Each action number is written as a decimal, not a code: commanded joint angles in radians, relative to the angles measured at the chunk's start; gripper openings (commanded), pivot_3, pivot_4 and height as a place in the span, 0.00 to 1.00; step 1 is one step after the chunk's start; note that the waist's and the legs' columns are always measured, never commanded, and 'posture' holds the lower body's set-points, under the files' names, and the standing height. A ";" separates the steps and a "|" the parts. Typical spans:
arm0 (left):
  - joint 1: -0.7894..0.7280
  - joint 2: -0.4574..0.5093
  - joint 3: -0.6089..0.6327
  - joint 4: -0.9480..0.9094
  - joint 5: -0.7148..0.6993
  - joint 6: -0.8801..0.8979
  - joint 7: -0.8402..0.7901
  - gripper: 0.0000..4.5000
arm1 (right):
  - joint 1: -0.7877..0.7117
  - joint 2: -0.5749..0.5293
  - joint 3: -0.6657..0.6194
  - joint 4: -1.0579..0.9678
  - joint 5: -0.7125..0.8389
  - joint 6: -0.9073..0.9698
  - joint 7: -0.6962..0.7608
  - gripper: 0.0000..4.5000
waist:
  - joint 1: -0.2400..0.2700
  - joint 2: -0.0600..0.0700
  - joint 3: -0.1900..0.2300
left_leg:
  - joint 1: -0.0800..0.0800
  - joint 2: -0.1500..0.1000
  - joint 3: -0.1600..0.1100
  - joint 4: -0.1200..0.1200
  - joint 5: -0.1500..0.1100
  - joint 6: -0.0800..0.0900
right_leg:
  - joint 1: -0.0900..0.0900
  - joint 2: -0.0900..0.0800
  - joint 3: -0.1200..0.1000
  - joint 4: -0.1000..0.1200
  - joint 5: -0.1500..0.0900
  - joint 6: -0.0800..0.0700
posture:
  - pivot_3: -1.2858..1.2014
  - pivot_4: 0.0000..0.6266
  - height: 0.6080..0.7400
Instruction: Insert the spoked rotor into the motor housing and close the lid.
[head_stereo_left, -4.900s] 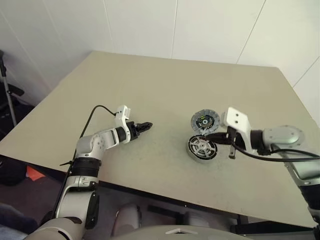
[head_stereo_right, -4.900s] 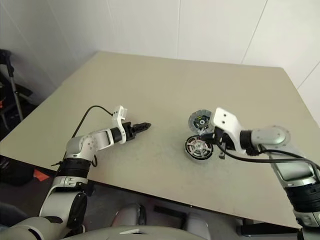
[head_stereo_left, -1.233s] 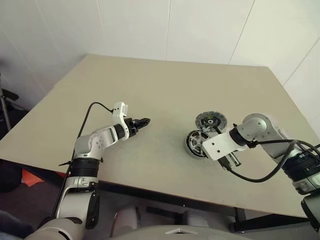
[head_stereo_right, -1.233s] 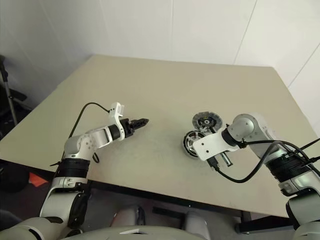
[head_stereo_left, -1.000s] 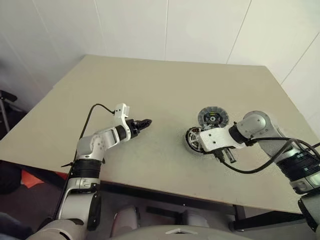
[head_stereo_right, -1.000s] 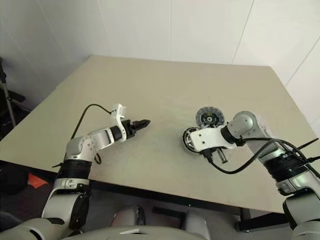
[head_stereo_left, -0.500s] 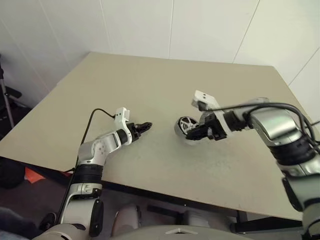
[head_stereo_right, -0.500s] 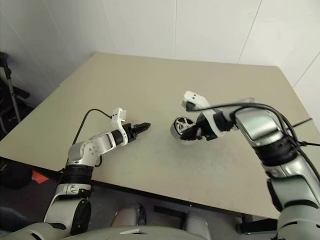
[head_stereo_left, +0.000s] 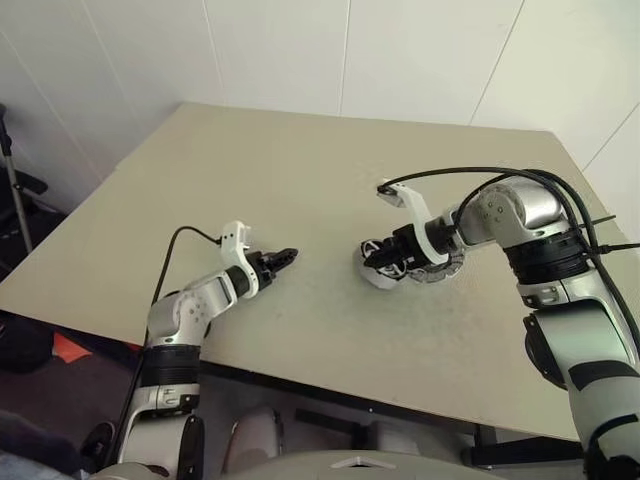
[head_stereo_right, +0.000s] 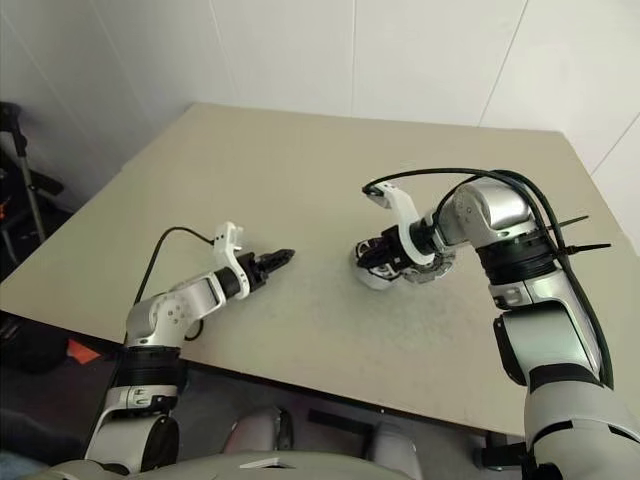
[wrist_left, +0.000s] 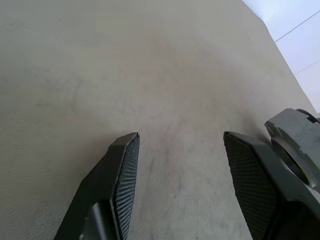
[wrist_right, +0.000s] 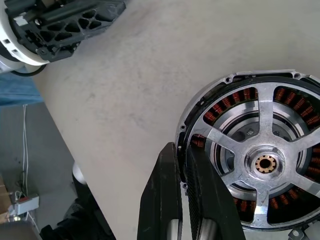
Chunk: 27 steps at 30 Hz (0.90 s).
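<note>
The motor housing (wrist_right: 201, 104) sits on the table right of centre, its copper windings showing. The silver spoked rotor (wrist_right: 265, 162) lies inside it. The ribbed grey lid (head_stereo_left: 447, 267) lies open at the housing's right side, partly under my right arm. My right gripper (wrist_right: 181, 150) is shut and reaches in from the right, angled down, with its tips at the housing's rim (head_stereo_left: 378, 275). My left gripper (head_stereo_left: 288, 255) stands open just above the table to the left of the housing, with nothing between its fingers (wrist_left: 125, 165).
The beige table (head_stereo_left: 300, 170) is bare around the parts, with white walls behind it. My right arm's black cable (head_stereo_left: 470, 172) arcs above the housing. The table's near edge (head_stereo_left: 330, 385) runs close below both arms.
My right wrist has rolled over and the arm has swung across, so the shut gripper now points left onto the housing's rim. The lid now lies right of the housing instead of behind it.
</note>
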 joint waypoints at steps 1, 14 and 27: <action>0.007 0.005 0.011 -0.040 -0.018 0.005 0.013 0.63 | -0.074 -0.021 -0.004 0.010 0.262 0.004 -0.175 0.00 | 0.001 0.000 0.000 | 0.000 0.000 0.000 0.000 0.000 0.000 | 0.000 0.000 0.000 0.000 0.000 0.000 | 0.52 0.00 1.00; -0.010 0.025 0.016 -0.030 -0.032 0.006 0.021 0.63 | 0.053 0.005 -0.053 0.007 0.573 0.004 -0.615 0.55 | 0.018 0.000 0.000 | 0.000 0.000 0.000 -0.001 0.002 -0.003 | 0.001 0.000 0.000 -0.001 0.001 0.001 | 0.52 0.00 1.00; -0.036 0.029 0.004 -0.001 -0.027 -0.003 0.010 0.63 | -0.102 -0.044 -0.122 -0.247 0.408 -0.265 -0.292 1.00 | 0.026 0.000 0.000 | -0.004 0.000 -0.001 -0.001 0.003 -0.006 | -0.003 0.001 0.000 -0.001 0.003 0.008 | 0.52 0.00 1.00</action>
